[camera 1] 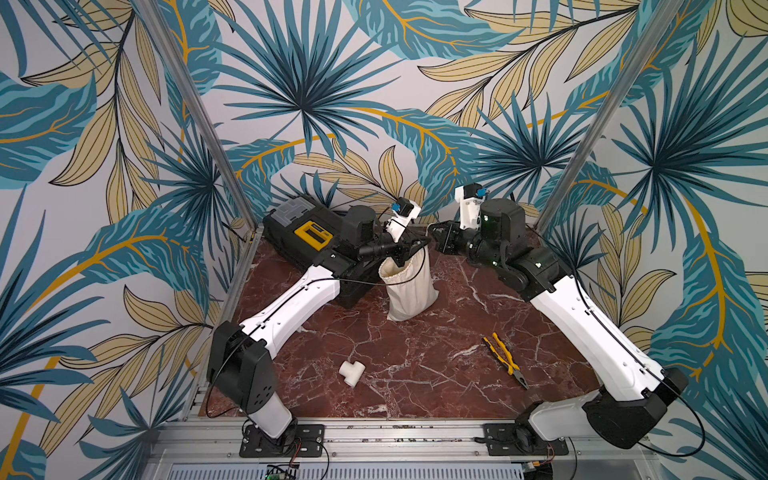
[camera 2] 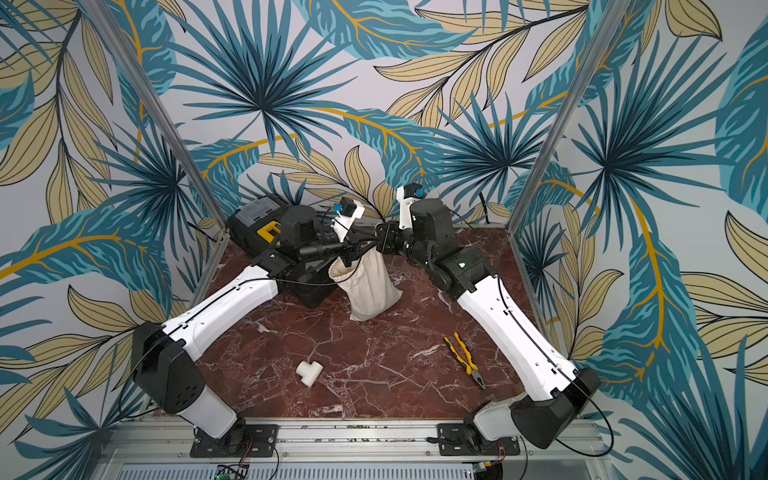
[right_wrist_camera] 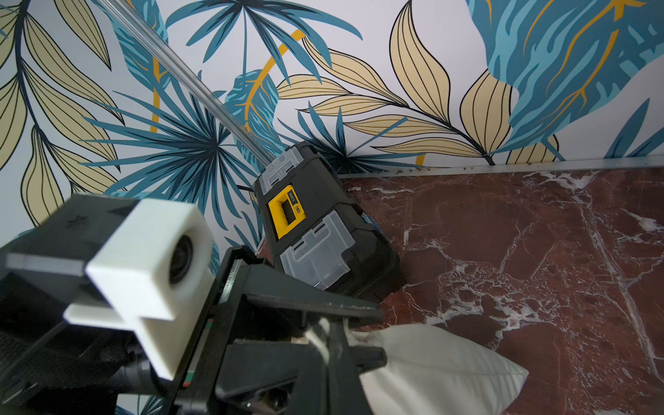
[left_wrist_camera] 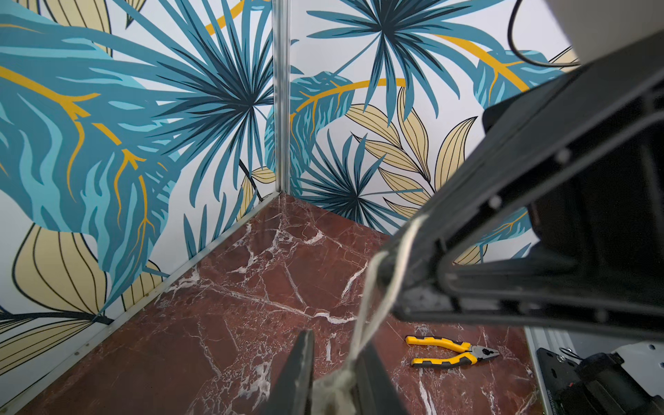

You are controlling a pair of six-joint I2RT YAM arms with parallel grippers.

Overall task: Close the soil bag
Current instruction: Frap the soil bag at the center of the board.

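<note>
The cream cloth soil bag (camera 1: 409,291) (camera 2: 372,291) stands upright at the back middle of the marble table, right beside the black toolbox. Part of its mouth still gapes. My left gripper (camera 1: 405,253) (left_wrist_camera: 337,345) reaches nearly level to the bag's rim, and a lump of cream cloth and cord fills the narrow gap between its fingers. Two cord strands (left_wrist_camera: 370,305) run from that lump to my right gripper (camera 1: 432,235) (right_wrist_camera: 332,334), which is shut on the cord just to the right of the bag's top. The bag's side (right_wrist_camera: 431,366) shows in the right wrist view.
A black toolbox (camera 1: 307,237) with a yellow handle lies at the back left, partly under my left arm. A white T-shaped pipe fitting (camera 1: 352,372) lies front left. Yellow-handled pliers (camera 1: 505,359) lie front right. Patterned walls close the back and sides.
</note>
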